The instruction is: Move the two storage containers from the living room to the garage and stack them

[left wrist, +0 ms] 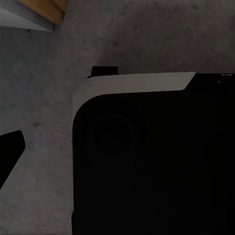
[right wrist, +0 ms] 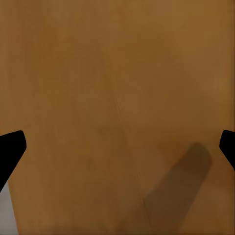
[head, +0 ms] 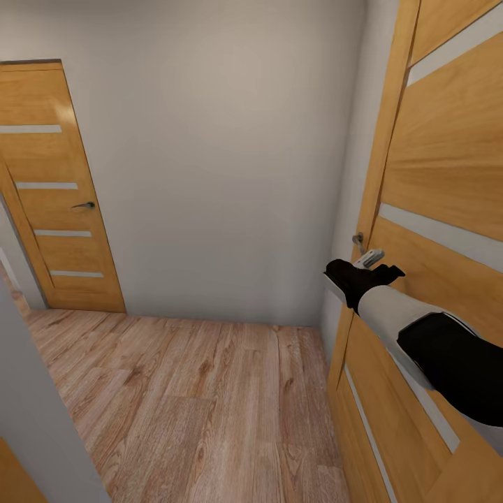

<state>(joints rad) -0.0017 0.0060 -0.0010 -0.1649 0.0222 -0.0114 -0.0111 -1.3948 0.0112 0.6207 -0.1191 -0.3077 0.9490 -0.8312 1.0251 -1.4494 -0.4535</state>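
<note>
Hallway ahead of me: light wood plank floor (head: 188, 398), a plain pale wall (head: 223, 154), a closed wooden door (head: 52, 188) at far left. My right arm reaches toward a second wooden door (head: 447, 175) just beside me on the right, its claw (head: 369, 260) near the lever handle (head: 358, 242). In the right wrist view its fingertips (right wrist: 10, 149) stand wide apart, released, facing bare door wood. I cannot tell the left claw's state; its wrist view looks down on grey concrete (left wrist: 44, 88) and a dark robot part (left wrist: 156, 161). I see neither container.

- Right arm (head: 412, 328): smooth white cylindrical forearm shell between glossy black joint housings.
- Right gripper (right wrist: 117, 147): two black, wedge-shaped fingertips.
- Robot body panel (left wrist: 147, 161): matte black, rounded corner, white trim, faint circular recess.
</note>
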